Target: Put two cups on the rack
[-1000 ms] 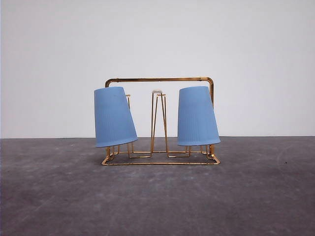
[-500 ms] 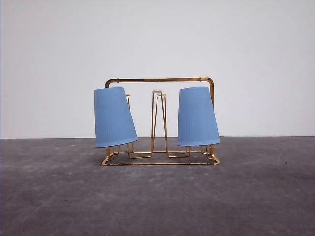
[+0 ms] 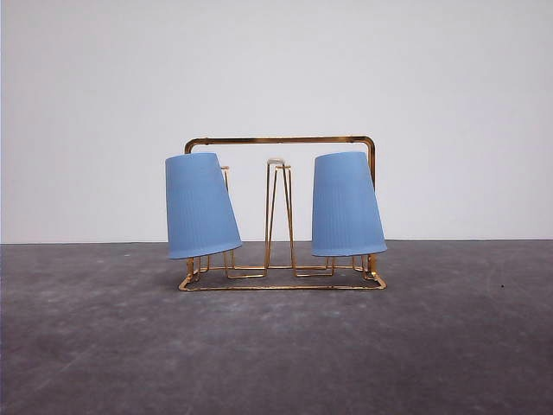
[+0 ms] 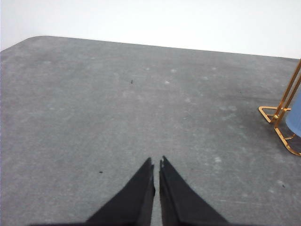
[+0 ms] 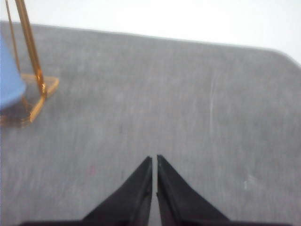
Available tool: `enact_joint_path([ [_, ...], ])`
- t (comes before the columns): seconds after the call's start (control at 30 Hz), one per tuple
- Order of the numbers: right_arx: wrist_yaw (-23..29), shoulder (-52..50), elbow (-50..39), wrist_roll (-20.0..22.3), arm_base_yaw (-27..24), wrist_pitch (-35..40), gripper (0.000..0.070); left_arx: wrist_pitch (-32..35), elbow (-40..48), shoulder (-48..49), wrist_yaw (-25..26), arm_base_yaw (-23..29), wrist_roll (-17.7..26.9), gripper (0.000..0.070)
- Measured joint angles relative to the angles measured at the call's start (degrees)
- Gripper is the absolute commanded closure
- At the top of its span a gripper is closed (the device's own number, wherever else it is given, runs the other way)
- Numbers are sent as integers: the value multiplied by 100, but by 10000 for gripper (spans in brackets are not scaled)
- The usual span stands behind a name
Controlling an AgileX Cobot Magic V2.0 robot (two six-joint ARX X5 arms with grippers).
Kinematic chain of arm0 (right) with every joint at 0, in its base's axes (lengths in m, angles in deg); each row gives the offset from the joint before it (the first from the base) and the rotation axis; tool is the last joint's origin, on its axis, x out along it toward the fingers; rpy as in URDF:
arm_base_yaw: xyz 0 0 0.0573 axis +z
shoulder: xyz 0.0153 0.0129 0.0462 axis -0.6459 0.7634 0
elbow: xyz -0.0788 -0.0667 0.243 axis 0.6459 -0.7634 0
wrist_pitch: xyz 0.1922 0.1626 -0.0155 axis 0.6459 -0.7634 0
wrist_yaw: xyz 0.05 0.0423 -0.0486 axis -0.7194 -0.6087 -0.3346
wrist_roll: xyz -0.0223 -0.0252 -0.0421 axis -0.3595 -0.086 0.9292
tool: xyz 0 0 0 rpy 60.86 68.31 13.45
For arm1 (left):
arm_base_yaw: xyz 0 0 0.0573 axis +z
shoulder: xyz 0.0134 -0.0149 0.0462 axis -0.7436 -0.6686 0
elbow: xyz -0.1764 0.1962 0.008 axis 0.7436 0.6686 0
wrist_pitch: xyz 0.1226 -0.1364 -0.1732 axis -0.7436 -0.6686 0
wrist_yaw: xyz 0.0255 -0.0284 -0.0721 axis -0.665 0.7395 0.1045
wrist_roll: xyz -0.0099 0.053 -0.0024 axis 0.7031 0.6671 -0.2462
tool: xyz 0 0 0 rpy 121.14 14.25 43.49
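The gold wire rack [image 3: 281, 140] stands in the middle of the grey table in the front view. Two light blue ribbed cups hang upside down on its pegs: one cup [image 3: 200, 206] on the left, tilted outward, the other cup [image 3: 346, 204] on the right. A bare white-tipped peg [image 3: 276, 162] rises between them. My left gripper [image 4: 156, 164] is shut and empty above bare table, with a corner of the rack [image 4: 282, 113] and a sliver of cup [image 4: 295, 118] off to one side. My right gripper [image 5: 154, 160] is shut and empty too, apart from the rack corner [image 5: 35, 89] and cup edge [image 5: 9, 80].
A white wall [image 3: 276, 69] rises behind the table. The grey tabletop [image 3: 276, 354] stretches open in front of the rack and to both sides. The table's rounded corner [image 4: 28, 40] shows in the left wrist view.
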Motion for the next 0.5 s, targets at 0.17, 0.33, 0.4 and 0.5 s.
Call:
enact_joint_path([
  [0.17,58,9,-31,6,-84,1,684,0,0,0,-4,0,0,700],
  [0.33,96,9,-37,2,-126,44,684,0,0,0,-4,0,0,700],
  [0.4,96,9,-45,2,-126,77,684,0,0,0,-4,0,0,700],
  [0.5,96,9,-46,2,-126,84,684,0,0,0,-4,0,0,700],
])
